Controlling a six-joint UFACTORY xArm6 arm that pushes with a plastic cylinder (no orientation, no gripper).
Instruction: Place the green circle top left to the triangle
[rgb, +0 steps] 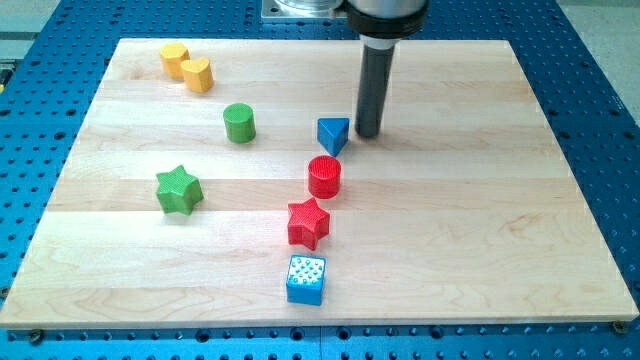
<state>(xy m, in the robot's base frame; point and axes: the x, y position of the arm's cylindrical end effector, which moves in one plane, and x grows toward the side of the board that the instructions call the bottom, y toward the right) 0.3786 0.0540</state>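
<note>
Camera view: my tip (367, 133) — no claw — stands just right of blue triangle (333, 134).

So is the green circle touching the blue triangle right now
No, the green circle sits apart, to the view's left of the blue triangle, with bare board between them.

The green circle (239, 122), an upright short cylinder, stands well left of the blue triangle (333, 134), slightly farther back.
</note>
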